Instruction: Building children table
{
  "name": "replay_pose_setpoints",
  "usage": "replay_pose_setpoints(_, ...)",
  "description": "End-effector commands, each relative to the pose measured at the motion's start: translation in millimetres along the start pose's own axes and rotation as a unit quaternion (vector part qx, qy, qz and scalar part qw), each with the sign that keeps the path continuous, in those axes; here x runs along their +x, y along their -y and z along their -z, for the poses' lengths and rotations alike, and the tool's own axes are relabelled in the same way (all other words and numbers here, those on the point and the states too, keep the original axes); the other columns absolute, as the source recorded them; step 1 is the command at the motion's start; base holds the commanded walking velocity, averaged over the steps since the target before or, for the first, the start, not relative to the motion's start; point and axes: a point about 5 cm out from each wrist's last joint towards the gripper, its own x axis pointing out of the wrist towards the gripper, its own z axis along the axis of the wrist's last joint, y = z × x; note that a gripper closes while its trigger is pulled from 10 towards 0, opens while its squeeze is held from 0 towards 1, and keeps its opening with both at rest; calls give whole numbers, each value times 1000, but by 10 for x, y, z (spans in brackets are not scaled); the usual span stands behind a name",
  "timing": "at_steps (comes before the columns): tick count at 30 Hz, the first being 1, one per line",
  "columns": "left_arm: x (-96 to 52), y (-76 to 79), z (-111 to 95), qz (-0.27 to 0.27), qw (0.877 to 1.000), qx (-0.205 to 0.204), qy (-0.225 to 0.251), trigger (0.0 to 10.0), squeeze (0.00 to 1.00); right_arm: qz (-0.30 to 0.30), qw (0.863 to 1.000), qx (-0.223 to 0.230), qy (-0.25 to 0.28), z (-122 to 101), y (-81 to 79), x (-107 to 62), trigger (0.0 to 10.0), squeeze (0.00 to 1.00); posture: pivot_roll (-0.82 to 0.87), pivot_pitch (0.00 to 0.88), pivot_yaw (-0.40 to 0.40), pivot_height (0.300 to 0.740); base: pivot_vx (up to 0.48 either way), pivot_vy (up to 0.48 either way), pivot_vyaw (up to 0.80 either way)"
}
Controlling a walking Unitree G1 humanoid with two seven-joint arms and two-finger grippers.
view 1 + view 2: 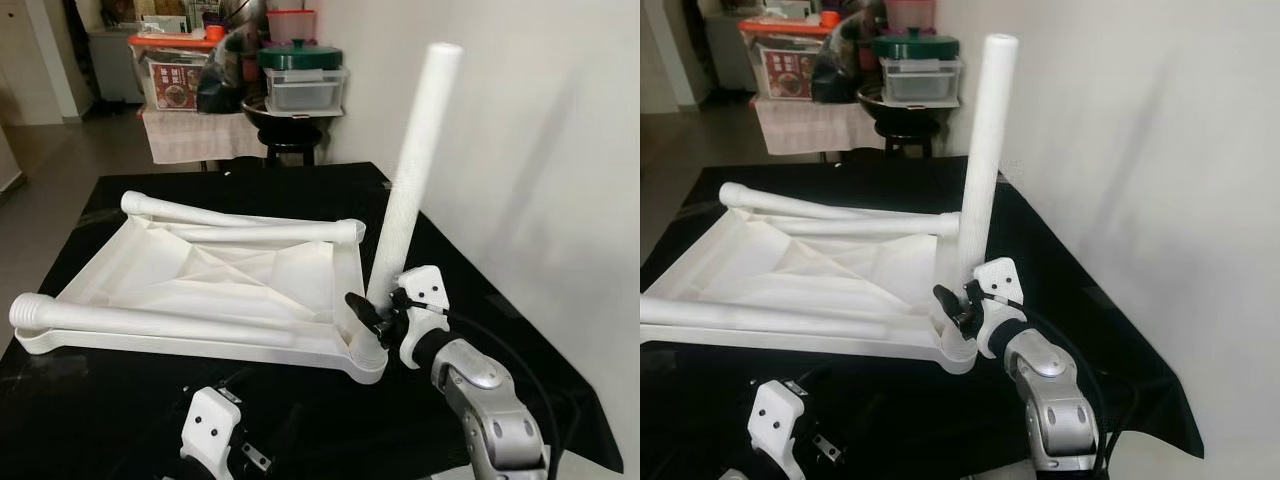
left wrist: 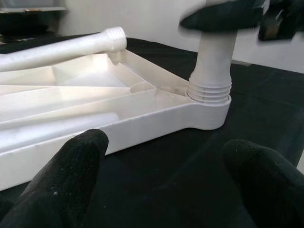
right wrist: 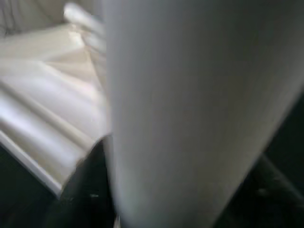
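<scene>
On black cloth [image 1: 480, 290]: upturned white tabletop [image 1: 210, 275], corner sockets facing up for legs. Upright leg [image 1: 410, 170] seated in near corner socket, pinched by right gripper [image 1: 378, 312] to twist home. Left gripper [image 2: 161, 185] spread, idle nearby.

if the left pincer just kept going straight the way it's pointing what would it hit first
Probably the near edge of the upturned white tabletop, close to the corner socket where the upright leg is screwed in. The left pincer is open, with bare black cloth before that edge; depth is uncertain.
</scene>
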Motion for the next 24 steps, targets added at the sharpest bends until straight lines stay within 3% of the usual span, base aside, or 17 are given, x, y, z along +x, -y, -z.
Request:
replay_pose_setpoints(1, 31, 10, 31, 4, 1000, -12, 2, 10000, 0, -57, 998, 16, 30, -126, -11, 85, 10000, 1000, -52, 0, -94, 740, 0, 0, 0)
replay_pose_setpoints(2, 44, 11, 35, 5, 1000, -14, 3, 10000, 0, -86, 995, 19, 44, -205, -29, 107, 10000, 1000, -51, 0, -95, 740, 0, 0, 0)
replay_pose_setpoints(5, 67, 10, 42, 8, 1000, -19, 6, 10000, 0, -174, 981, -46, 70, -370, -81, 129, 10000, 1000, -50, 0, -97, 740, 0, 0, 0)
replay_pose_setpoints(7, 85, 12, 49, 8, 1000, -21, 8, 10000, 0, -258, 957, -119, 64, -425, -124, 120, 10000, 1000, -50, 0, -98, 740, 0, 0, 0)
replay_pose_setpoints(10, 92, 11, 52, 8, 1000, -23, 10, 10000, 0, -300, 941, -147, 57, -448, -135, 110, 10000, 1000, -50, 0, -98, 740, 0, 0, 0)
replay_pose_setpoints(11, 100, 10, 54, 9, 1000, -24, 10, 10000, 0, -323, 932, -157, 53, -465, -116, 148, 10000, 776, -50, 0, -99, 740, 0, 0, 0)
replay_pose_setpoints(12, 107, 8, 58, 9, 1000, -25, 11, 10000, 0, -341, 924, -165, 50, -477, -96, 179, 10000, 776, -50, 0, -99, 740, 0, 0, 0)
replay_pose_setpoints(13, 116, 7, 61, 11, 1000, -26, 11, 10000, 0, -356, 919, -162, 45, -488, -74, 248, 10000, 0, -39, 0, -96, 740, 0, 0, 0)
replay_pose_setpoints(17, 126, 3, 66, 12, 1000, -26, 12, 10000, 0, -381, 912, -148, 36, -494, -61, 348, 10000, 0, -38, 0, -94, 740, 0, 0, 0)
replay_pose_setpoints(18, 129, -2, 66, 12, 1000, -26, 12, 10000, 0, -399, 906, -137, 31, -502, -65, 374, 0, 0, -30, 0, -87, 740, 0, 0, 0)
replay_pose_setpoints(22, 131, -18, 63, 11, 1000, -25, 14, 10000, 0, -440, 888, -133, 22, -513, -60, 404, 0, 0, -35, 0, -82, 740, 0, 0, 0)
replay_pose_setpoints(24, 128, -32, 57, 7, 1000, -26, 16, 10000, 0, -433, 891, -134, 28, -525, -36, 415, 0, 0, -43, 0, -73, 740, 0, 0, 0)
